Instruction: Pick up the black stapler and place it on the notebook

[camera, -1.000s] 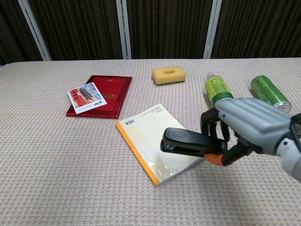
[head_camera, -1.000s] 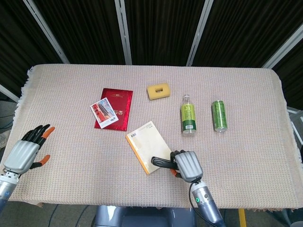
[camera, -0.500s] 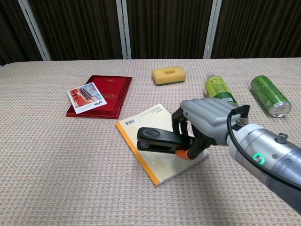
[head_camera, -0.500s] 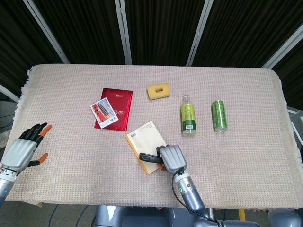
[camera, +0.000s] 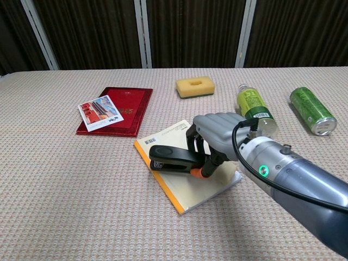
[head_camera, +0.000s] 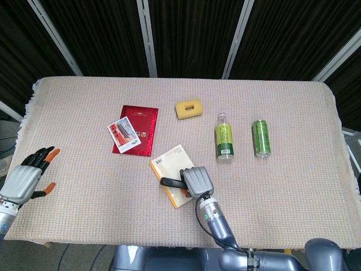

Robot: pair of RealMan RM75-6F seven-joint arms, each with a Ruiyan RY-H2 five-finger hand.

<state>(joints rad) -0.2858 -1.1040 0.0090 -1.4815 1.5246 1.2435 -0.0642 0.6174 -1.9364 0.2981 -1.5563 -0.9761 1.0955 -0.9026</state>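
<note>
On the cloth-covered surface (head_camera: pixel 84 186), my right robot hand (camera: pixel 217 133), gripping the stapler (camera: pixel 171 157), has moved over the notebook (camera: pixel 187 179); release comes next.

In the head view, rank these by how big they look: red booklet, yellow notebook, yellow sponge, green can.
1. red booklet and yellow notebook: close in size; the robot hand covers part of the notebook, so I won't rank them.
2. green can
3. yellow sponge, near the can in area, so this order is unsure.
</note>
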